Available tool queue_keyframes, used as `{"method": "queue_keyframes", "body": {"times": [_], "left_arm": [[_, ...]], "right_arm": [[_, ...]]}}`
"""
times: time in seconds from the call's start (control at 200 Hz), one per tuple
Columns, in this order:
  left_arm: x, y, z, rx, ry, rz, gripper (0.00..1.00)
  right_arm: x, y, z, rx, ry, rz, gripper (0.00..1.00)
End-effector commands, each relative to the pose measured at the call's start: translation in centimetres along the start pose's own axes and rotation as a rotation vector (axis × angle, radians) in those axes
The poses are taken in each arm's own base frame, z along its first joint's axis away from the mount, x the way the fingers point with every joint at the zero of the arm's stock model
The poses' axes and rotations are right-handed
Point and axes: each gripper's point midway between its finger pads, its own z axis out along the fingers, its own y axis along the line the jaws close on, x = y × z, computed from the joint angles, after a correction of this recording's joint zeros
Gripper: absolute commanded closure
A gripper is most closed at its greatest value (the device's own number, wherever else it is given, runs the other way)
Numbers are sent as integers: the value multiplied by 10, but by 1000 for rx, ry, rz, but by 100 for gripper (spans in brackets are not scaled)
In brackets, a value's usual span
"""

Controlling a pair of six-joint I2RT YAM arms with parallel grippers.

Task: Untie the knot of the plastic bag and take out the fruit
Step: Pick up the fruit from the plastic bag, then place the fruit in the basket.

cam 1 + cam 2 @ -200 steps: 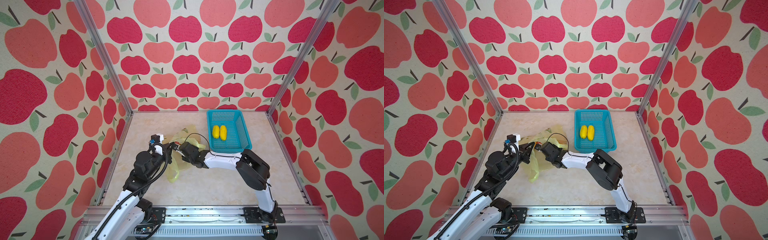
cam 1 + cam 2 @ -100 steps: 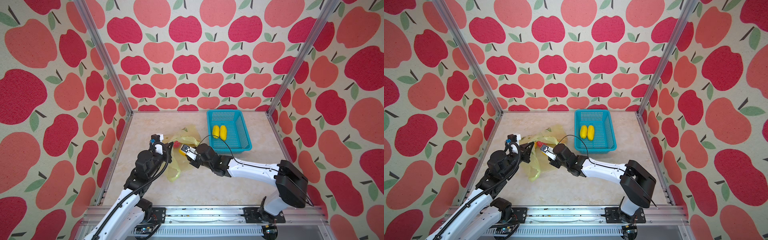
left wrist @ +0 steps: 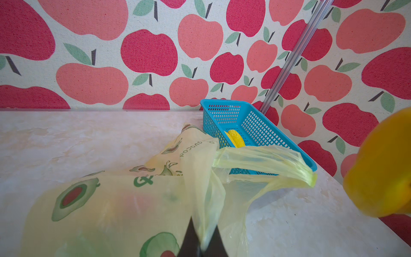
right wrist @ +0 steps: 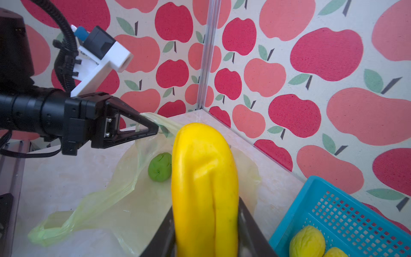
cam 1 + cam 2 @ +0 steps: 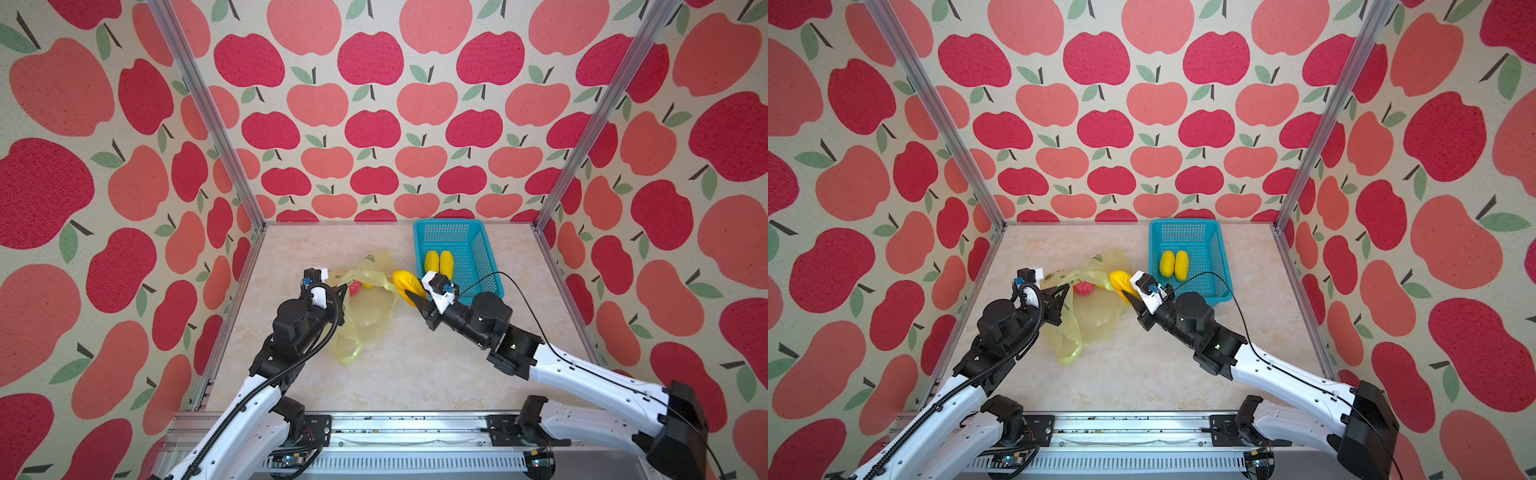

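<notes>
Yellow banana (image 4: 204, 178) is clamped in the right gripper (image 5: 415, 300), with the basket (image 5: 449, 222) just beside it, likely for dropping. The left gripper (image 4: 153, 131) pinches the bag (image 5: 370, 316), probably holding its mouth open.

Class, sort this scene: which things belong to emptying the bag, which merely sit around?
Job: thin yellow-green plastic bag; long yellow toy fruit in right gripper; red fruit; green fruit; left gripper pinching bag; teal mesh basket with two yellow fruits.
Bystanders: apple-print wallpaper; metal frame post.

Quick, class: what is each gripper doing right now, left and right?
The left gripper is shut, pinching the plastic bag.
The right gripper is shut on a long yellow fruit.
</notes>
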Motion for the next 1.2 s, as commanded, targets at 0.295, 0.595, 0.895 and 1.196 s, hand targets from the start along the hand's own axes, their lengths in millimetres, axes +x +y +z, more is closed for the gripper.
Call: {"method": "queue_keyframes", "body": {"times": [0.295,0.595,0.895,1.196], "left_arm": [[-8,0,1,-3,-4,-16,100],[-8,0,0,-3,-6,-18,100],[-7,1,1,-6,-2,-20,100],[-7,1,1,-5,-4,-22,100]], "right_arm": [[47,-151,-20,484,211,244,87],[118,-239,-27,733,496,434,81],[175,-279,12,778,678,476,83],[238,-312,53,808,872,446,80]]}}
